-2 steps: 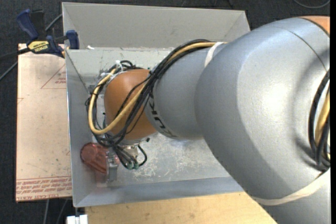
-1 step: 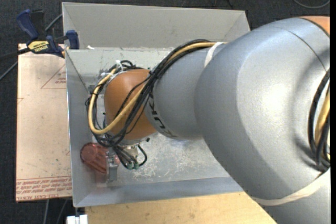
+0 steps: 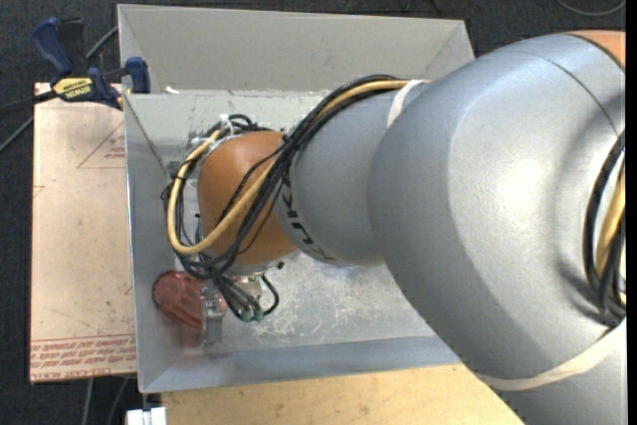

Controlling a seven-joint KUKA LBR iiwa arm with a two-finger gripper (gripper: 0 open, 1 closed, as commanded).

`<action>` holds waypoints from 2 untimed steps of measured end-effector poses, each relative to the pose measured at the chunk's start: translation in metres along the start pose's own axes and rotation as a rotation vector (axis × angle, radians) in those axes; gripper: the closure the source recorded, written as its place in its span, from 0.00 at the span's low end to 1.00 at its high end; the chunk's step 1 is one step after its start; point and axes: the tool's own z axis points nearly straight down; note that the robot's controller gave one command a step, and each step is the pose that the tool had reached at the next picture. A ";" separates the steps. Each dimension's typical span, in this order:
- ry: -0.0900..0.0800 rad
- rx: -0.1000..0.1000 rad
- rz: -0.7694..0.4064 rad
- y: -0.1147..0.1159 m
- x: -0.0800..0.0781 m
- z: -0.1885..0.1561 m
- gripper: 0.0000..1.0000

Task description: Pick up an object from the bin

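Grey metal walls of the bin (image 3: 299,45) slope inward, so loose things settle on its floor. A reddish-brown rounded lump (image 3: 174,297) lies in the corner at the view's lower left. The arm (image 3: 478,214) reaches in from the right with its wrist turned down, which sets the hand (image 3: 213,316) low, just beside that lump. The orange cover (image 3: 239,194) and looped cables (image 3: 184,214) overhang the hand, so whether it is open, closed or holding anything cannot be told.
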 end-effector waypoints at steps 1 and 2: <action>0.000 0.000 0.000 0.000 0.000 0.000 1.00; 0.000 0.000 0.000 0.000 0.000 0.000 1.00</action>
